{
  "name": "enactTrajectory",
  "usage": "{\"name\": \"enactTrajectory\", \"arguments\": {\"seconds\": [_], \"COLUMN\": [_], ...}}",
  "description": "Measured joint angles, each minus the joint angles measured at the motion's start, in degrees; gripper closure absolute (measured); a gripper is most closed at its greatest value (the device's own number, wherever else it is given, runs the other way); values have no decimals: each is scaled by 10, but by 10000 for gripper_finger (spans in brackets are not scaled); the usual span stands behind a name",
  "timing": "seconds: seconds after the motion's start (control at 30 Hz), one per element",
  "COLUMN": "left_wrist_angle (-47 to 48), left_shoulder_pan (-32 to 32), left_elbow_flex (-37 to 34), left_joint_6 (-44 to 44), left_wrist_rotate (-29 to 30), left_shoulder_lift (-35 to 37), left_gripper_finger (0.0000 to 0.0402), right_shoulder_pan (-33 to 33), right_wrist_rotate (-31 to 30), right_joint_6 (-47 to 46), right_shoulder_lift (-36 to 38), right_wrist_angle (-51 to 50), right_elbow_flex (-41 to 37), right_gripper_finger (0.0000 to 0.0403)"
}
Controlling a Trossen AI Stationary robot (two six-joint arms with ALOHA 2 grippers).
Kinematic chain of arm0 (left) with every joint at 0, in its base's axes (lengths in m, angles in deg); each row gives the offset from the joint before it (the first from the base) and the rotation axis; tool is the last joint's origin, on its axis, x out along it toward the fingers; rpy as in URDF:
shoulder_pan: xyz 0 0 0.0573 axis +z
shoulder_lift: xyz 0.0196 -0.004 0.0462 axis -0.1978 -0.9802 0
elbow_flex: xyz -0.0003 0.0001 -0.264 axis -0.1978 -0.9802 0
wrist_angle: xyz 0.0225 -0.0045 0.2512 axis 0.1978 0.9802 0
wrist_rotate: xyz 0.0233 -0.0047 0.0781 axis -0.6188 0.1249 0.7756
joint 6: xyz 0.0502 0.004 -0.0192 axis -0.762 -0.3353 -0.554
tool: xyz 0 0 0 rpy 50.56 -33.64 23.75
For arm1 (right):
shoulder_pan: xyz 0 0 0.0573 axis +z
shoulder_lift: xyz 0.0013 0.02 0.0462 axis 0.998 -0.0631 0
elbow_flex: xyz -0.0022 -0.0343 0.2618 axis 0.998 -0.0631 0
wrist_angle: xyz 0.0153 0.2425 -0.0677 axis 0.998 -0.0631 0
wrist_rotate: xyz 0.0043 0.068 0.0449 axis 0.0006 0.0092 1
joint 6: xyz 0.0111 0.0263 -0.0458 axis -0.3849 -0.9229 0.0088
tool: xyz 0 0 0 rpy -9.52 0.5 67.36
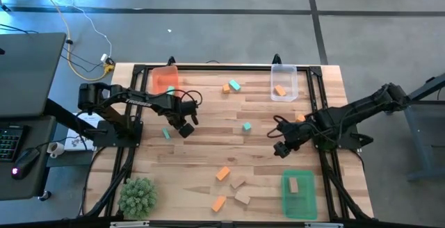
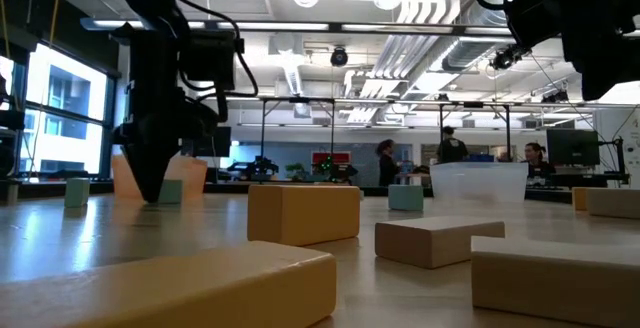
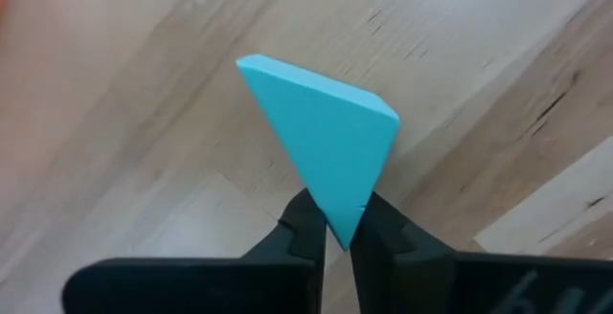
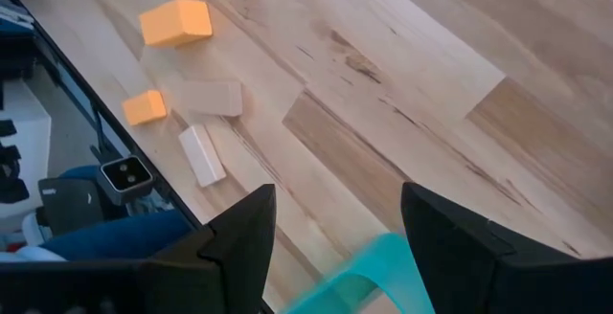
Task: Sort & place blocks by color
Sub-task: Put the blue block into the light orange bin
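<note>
The left gripper point(image 3: 337, 233) pinched only the teal wedge's point(image 3: 321, 146) tip between its fingers, so lifting needed care; the right gripper point(image 4: 337, 242) hung open.

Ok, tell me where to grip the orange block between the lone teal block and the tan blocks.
Grip the orange block across its narrow width at mid-length, coming straight down. It lies flat and slanted, so turn the jaws to match; both long sides look free.
</note>
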Motion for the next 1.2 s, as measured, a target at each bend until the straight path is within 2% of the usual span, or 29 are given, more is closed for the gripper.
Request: {"name": "enactTrajectory", "arguments": {"seconds": [0.4, 0.8, 0.97, 1.2], "left_wrist_angle": [0, 3, 6, 9], "left_shoulder_pan": [0, 14, 52, 140], "left_elbow_flex": [0, 1, 1, 1], "left_joint_6": [-9, -8, -8, -5], "left_wrist_rotate": [1, 16, 49, 82], "left_shoulder_lift": [7, 129, 180, 241], "left_gripper_finger": [393, 399, 401, 401], "right_shoulder_pan": [-9, -9, -9, -9], "right_wrist_rotate": [-9, -30, -41, -45], "right_joint_6": [0, 0, -1, -2], "right_shoulder_lift": [0, 0, 0, 0], "right_wrist_angle": [4, 4, 5, 20], "right_elbow_flex": [0, 0, 0, 0], "right_gripper_finger": [190, 190, 190, 190]}}
